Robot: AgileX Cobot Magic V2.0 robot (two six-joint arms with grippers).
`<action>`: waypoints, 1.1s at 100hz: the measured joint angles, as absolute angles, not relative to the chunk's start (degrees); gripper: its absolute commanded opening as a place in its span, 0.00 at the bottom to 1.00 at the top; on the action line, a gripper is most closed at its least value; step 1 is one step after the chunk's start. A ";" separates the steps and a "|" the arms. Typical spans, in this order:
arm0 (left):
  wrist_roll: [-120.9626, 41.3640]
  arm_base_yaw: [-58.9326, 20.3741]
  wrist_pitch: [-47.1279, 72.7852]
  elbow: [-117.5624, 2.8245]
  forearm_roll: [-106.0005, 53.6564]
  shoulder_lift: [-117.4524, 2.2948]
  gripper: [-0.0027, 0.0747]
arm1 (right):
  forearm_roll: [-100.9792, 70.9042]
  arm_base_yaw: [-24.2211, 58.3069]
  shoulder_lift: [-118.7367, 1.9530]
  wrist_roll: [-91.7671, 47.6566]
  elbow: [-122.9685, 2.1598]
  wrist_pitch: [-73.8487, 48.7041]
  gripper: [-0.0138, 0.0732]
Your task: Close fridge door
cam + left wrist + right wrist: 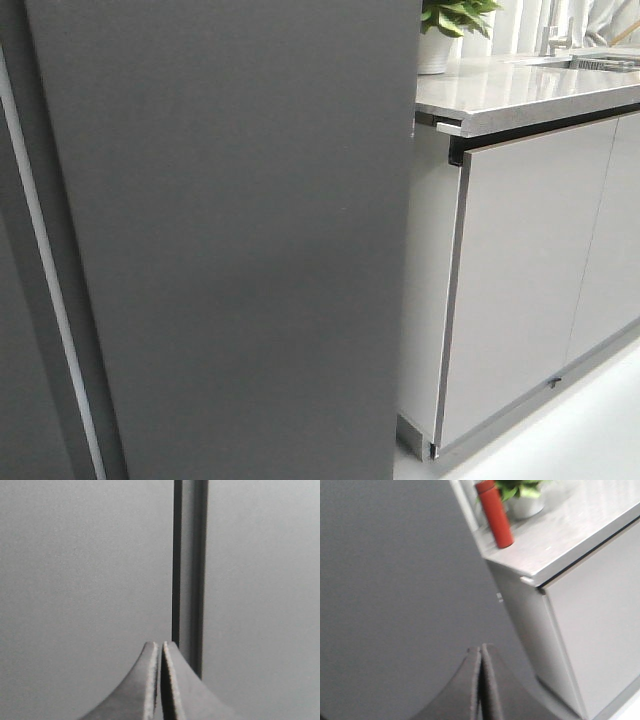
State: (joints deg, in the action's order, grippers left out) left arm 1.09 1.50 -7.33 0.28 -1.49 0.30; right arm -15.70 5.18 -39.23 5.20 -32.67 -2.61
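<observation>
The fridge door point(230, 240) is a wide matte dark grey panel that fills the left and middle of the front view. Only its outside shows; the white inside is hidden. Neither gripper shows in the front view. My left gripper point(160, 645) is shut and empty, its tips close to flat grey panels beside a dark vertical seam point(189, 580). I cannot tell which side of the seam is the door. My right gripper point(481, 650) is shut and empty, its tips close to the door's dark grey face point(395, 580), near its edge.
A thin white strip point(50, 290) and a narrower dark panel point(18, 390) lie left of the door. Light grey cabinet doors point(520, 270) stand to the right under a countertop point(500, 90) with a potted plant point(445, 25). A red bottle point(495, 515) stands on the countertop.
</observation>
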 measured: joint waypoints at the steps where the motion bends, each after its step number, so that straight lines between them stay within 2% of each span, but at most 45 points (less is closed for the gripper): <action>1: 1.09 1.50 -7.33 0.28 -1.49 0.30 0.01 | -15.58 5.04 -38.06 5.20 -31.73 -2.61 0.11; 26: 1.09 1.50 -7.33 0.28 -1.49 0.30 0.01 | -10.59 1.40 -18.20 5.11 -15.06 -2.84 0.11; 54: 1.09 1.50 -7.33 0.28 -1.49 0.30 0.01 | -9.26 -1.70 -4.01 5.11 -0.96 -3.19 0.11; 85: 1.09 1.50 -7.33 0.28 -1.49 0.30 0.01 | -4.19 -3.87 0.49 4.92 0.98 -4.52 0.11; 110: 1.09 1.50 -7.33 0.28 -1.49 0.30 0.01 | 0.00 -0.34 0.49 4.69 0.98 -5.15 0.11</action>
State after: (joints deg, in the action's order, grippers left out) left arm 1.09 1.50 -7.33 0.28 -1.49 0.30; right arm 0.00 -0.34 0.49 4.69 0.98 -5.15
